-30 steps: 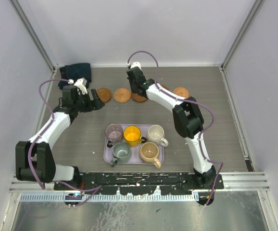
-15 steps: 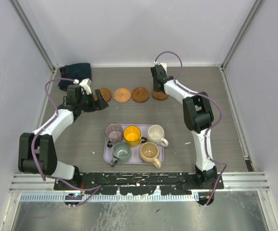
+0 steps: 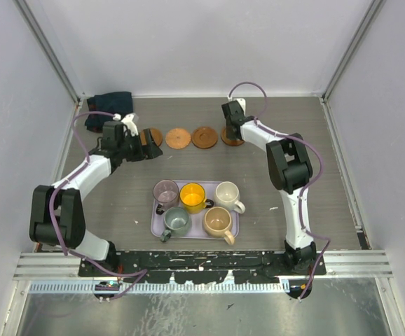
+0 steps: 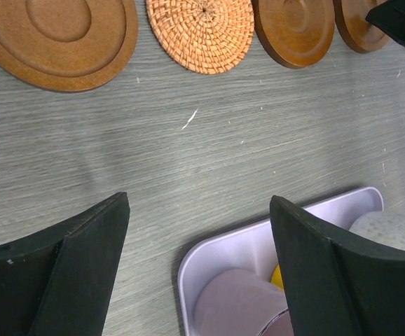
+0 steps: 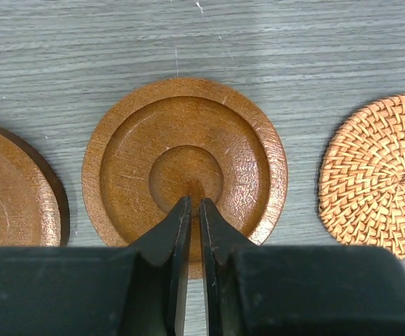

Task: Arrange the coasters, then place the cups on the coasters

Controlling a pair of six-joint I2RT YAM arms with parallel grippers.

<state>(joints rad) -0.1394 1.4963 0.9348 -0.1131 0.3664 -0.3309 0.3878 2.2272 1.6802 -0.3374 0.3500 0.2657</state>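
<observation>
**Right tool clenched over a coaster, left tool released**

Our right tool is clenched and empty above a wooden coaster. Our left tool hangs released over the table. In the top view the coasters line up from it toward 3 o'clock. The cups sit in the tray at 5 o'clock.

Closed pincer over wooden coaster
</observation>
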